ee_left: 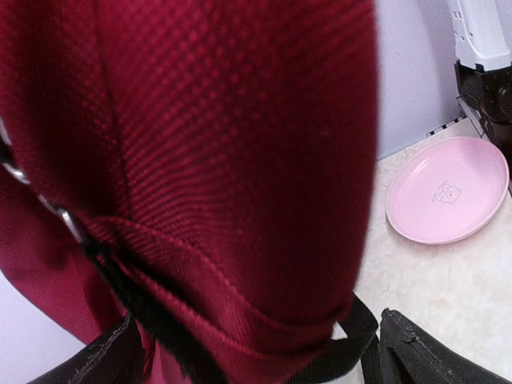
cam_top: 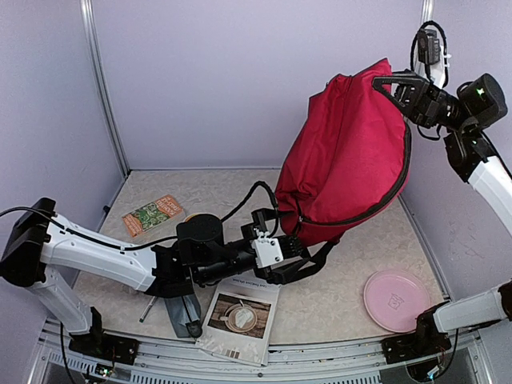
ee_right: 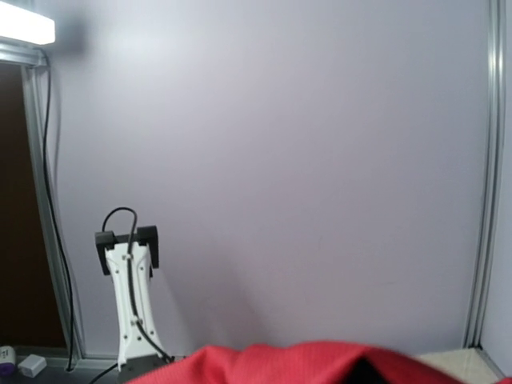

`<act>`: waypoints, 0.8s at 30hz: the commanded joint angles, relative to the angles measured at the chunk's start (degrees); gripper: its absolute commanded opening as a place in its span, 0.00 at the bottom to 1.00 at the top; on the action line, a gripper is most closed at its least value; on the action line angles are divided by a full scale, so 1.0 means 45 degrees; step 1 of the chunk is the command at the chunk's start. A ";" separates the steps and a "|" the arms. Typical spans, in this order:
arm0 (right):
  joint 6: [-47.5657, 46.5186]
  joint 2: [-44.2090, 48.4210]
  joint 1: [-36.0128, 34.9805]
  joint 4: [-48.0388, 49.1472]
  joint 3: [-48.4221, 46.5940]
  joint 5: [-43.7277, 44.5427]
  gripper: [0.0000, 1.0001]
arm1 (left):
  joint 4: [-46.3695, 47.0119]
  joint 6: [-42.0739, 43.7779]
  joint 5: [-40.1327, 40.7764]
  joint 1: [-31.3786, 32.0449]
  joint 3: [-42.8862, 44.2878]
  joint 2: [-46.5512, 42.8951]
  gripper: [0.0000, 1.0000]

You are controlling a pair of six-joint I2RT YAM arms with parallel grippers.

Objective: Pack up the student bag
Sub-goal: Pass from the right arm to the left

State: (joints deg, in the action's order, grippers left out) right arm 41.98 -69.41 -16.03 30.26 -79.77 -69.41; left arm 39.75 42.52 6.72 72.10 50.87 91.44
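Seen from above and behind the arms, the student bag hangs at the far right. The right hand is raised high and pressed together, pinching the bag's top corner. The bag's lower end droops toward the middle of the worktop, where the left hand reaches in low with its fingers spread at the bag's bottom edge. A pink plate lies near right. A printed booklet sits at the near edge, with a grey pouch just left of it under the left arm. An orange and green packet lies far left.

From the left wrist, the red weave fills most of the view. A black strap runs under the bag's bottom, and one dark finger stands on each side of it. The plate rests at the right.

From the right wrist, only a strip of red fabric shows along the bottom, against a pale wall, with a white post at the left. This hand's fingers cannot be made out here.
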 commanded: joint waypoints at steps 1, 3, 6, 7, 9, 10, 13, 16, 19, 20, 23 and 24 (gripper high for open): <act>0.0087 0.0170 -0.0127 0.0750 -0.0561 -0.0046 0.00 | 0.2003 0.0174 0.0554 -0.0104 0.0798 0.0812 0.99; 0.0114 0.0165 -0.0131 0.0772 -0.0561 -0.0201 0.00 | 0.2557 -0.0066 0.0613 -0.0239 0.0909 0.1026 0.99; -0.0098 0.0170 -0.0125 0.0401 -0.0529 -0.0385 0.00 | 0.2678 -0.0135 0.0508 -0.0288 0.0992 0.1029 0.78; -0.0337 0.0180 -0.0116 0.0113 -0.0501 -0.0410 0.00 | 0.2699 -0.0128 0.0451 -0.0280 0.0865 0.0906 0.61; -0.1068 0.0258 -0.0067 -0.0986 -0.0417 -0.0303 0.00 | 0.3009 -0.0167 0.0535 -0.0266 0.0522 0.0578 0.24; -0.1543 0.0367 0.0023 -0.1679 -0.0307 -0.0057 0.00 | 0.3160 -0.0186 0.0683 -0.0265 0.0325 0.0272 0.06; -0.3152 0.0799 0.0364 -0.4027 0.0355 0.0963 0.00 | 0.3100 -0.0054 0.1087 -0.0184 -0.0253 -0.0383 0.00; -0.5607 0.1327 0.0710 -0.7441 0.1255 0.3700 0.00 | 0.2508 0.0333 0.1777 -0.0046 -0.0730 -0.1026 0.00; -0.6945 0.1004 0.0721 -1.0796 0.1421 0.8017 0.02 | 0.1771 0.1002 0.2870 -0.0012 -0.0903 -0.1419 0.00; -0.7104 0.0731 0.0727 -1.1726 0.1379 0.9281 0.18 | 0.1528 0.1444 0.3380 -0.0026 -0.0869 -0.1398 0.00; -0.7364 -0.0053 0.0723 -1.4276 0.1102 1.1696 0.51 | 0.1315 0.3132 0.4746 -0.0047 -0.0565 -0.0877 0.00; -0.7432 -0.0214 0.0722 -1.4902 0.0992 1.2187 0.57 | 0.1186 0.3598 0.4999 -0.0062 -0.0348 -0.0590 0.00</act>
State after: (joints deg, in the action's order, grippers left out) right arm 14.81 -66.72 -13.30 -16.27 -74.48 -35.31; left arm 43.13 49.39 21.91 71.55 46.52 87.72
